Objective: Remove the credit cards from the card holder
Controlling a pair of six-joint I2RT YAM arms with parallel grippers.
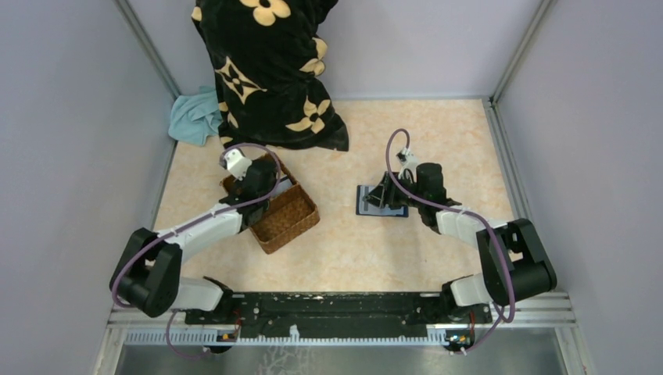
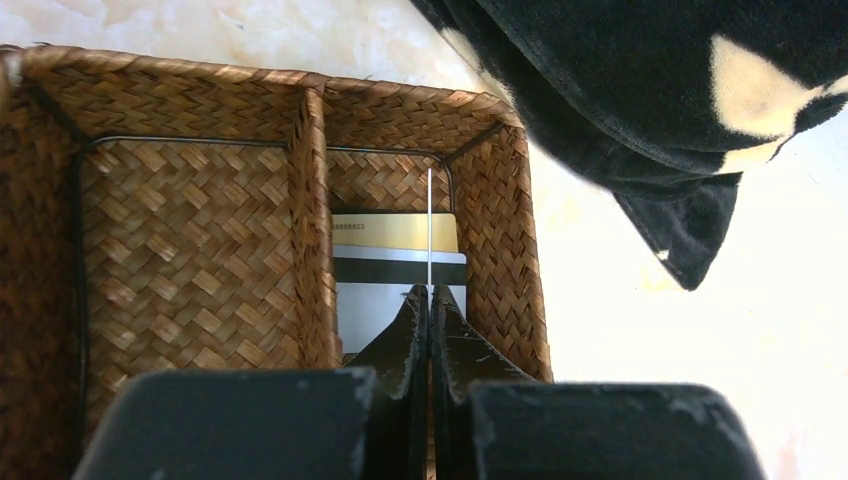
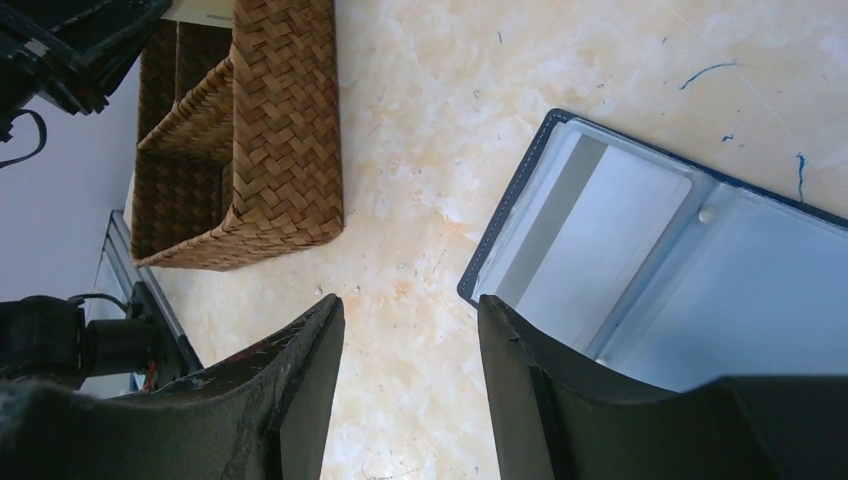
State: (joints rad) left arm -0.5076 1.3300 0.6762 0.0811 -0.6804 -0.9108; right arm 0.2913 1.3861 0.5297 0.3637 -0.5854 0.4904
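Nearest the arm bases, the bench [image 1: 344, 250] lies open between the two arms, which gives room for carrying.

The left fingers [image 2: 410, 330] are pressed together on what looks like a held card [image 2: 429, 230]. It shows only edge-on as a thin pale line, so I can't be certain. Below it, a gold card [image 2: 395, 232] and a striped card [image 2: 400, 270] lie flat and overlapping in the right-hand compartment of the wicker basket [image 2: 310, 200]. That compartment is narrow, and its walls and divider stand close on both sides.

The right fingers [image 3: 300, 370] stand apart and empty above a corner of the open card holder [image 3: 760, 270], which lies flat on the bench. A pocketed card [image 3: 600, 240] sits in its clear sleeve.

The cards are probably light, stiff and slick. The pocketed one lies flush, so I would take it by its exposed end and slide it along the sleeve. The holder is light too and may skid.

Farthest off, a black flowered blanket [image 1: 266, 70] hangs near the basket, with a teal cloth [image 1: 194, 117] beside it.
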